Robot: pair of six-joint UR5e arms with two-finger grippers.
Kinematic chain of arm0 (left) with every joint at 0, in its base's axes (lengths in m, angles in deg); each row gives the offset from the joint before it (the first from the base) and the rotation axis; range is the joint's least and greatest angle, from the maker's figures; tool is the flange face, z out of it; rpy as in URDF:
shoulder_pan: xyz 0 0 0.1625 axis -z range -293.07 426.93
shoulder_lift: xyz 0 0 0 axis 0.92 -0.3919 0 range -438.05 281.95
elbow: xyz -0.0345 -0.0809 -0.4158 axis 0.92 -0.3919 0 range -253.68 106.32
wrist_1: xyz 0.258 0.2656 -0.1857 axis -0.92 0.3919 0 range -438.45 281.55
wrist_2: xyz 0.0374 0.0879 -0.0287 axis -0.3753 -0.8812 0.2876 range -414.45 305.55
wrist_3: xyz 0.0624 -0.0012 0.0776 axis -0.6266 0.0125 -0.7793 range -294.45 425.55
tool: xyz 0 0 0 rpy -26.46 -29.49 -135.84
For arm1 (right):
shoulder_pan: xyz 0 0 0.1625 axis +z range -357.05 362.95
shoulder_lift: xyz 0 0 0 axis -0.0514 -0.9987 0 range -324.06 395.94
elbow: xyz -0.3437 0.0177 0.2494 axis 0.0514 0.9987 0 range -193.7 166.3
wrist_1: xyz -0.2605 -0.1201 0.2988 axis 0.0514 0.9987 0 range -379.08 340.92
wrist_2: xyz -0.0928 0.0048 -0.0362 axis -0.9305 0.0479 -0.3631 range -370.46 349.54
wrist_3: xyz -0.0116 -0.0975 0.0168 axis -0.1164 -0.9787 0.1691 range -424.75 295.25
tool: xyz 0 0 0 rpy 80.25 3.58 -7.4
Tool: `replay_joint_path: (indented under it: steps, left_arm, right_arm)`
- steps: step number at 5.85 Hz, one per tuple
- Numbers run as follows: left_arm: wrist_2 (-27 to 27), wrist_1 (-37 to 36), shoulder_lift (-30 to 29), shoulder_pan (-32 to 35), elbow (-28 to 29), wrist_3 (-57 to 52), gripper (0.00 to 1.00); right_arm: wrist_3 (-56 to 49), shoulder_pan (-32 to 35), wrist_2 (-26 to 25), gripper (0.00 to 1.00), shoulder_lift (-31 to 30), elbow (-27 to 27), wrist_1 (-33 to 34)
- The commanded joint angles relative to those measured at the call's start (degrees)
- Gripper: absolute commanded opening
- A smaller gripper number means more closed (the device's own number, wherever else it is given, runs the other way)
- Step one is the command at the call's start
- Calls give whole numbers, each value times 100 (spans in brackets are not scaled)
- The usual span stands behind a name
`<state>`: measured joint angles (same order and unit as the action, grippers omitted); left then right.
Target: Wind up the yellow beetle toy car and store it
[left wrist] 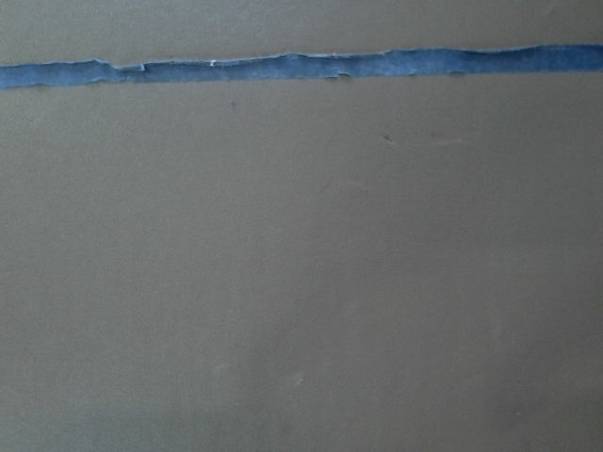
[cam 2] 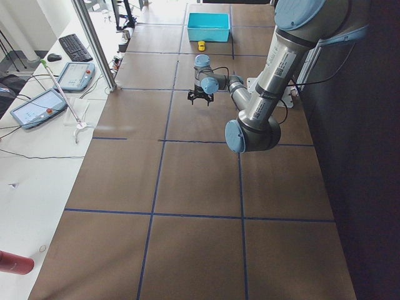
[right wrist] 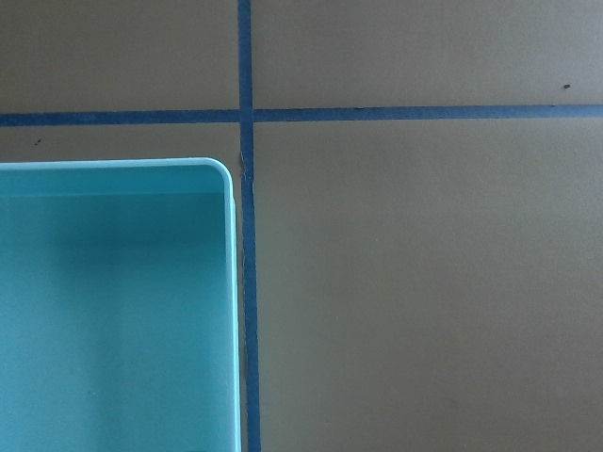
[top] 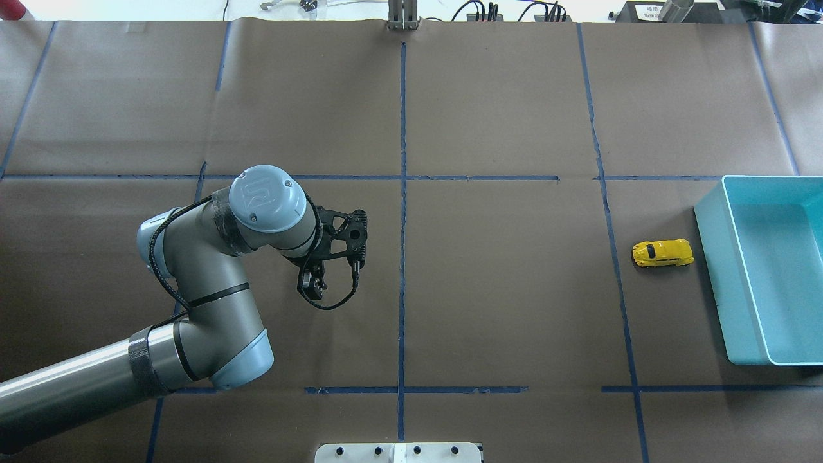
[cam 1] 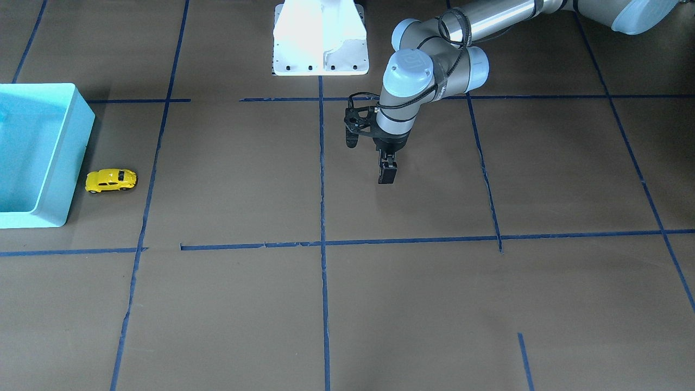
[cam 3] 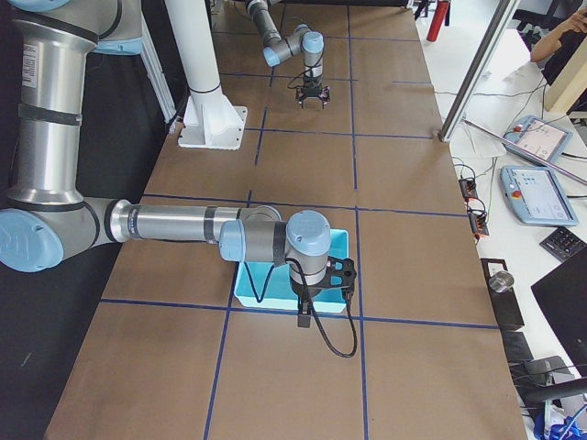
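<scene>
The yellow beetle toy car (cam 1: 111, 180) stands on its wheels on the brown table, right beside the turquoise bin (cam 1: 76, 146) and outside it. It also shows in the overhead view (top: 663, 253), left of the bin (top: 712, 270). My left gripper (cam 1: 387, 175) hangs near the table's middle, far from the car, fingers open and empty; it also shows in the overhead view (top: 312, 289). My right gripper (cam 3: 304, 320) shows only in the exterior right view, by the bin's edge (cam 3: 341, 240); I cannot tell whether it is open. The right wrist view shows a bin corner (right wrist: 224, 282).
Blue tape lines (top: 402, 193) grid the brown table. The white robot base (cam 1: 320, 38) stands at the table's edge. Tablets (cam 2: 36, 105) and a keyboard (cam 2: 74, 47) lie on the side desk beyond the table.
</scene>
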<state>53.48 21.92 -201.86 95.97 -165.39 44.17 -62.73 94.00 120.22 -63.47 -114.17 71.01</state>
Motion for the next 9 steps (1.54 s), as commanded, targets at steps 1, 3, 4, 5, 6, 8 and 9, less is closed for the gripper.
replay_joint_path:
  steps: [1, 3, 4, 5, 6, 8, 9]
  left_arm:
    - [-9, -17, 14, 110, -22, -7, 100]
    - [-18, -131, 398, 286, -538, 551, 100]
    - [0, -471, 627, 556, -1019, 921, 100]
    - [17, -822, 1178, 950, -1677, 934, 100]
    - [26, -1113, 1601, 1381, -2023, 934, 100]
    - [1222, -1397, 2392, 2958, -2176, 951, 100]
    - [1396, -1397, 2683, 3498, -2097, 960, 100]
  right_arm:
    - [0, 0, 54, 100, 0, -7, 0]
    - [-18, 9, 169, 100, 9, -25, -296]
    - [-26, 0, 221, 100, 0, -25, -656]
    - [-44, 9, 448, 100, 0, -25, -694]
    - [-131, 0, 572, 100, 9, -51, -921]
    - [-404, -201, 687, 100, -17, -147, -1877]
    - [-413, -246, 844, 100, -18, -270, -1890]
